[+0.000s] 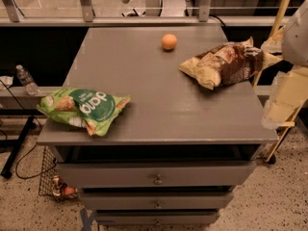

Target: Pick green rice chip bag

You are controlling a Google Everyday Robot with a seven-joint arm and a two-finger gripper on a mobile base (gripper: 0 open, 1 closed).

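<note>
Green rice chip bag (84,109) sits at the table's (159,95) front-left corner, gripper (283,97) way off right (it's spread open), so I'd pinch the puffy middle from above

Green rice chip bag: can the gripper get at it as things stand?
Likely yes. The green rice chip bag lies uncovered at the front-left corner of the cabinet top; the gripper hangs beyond the right edge, with bare top between them.
</note>
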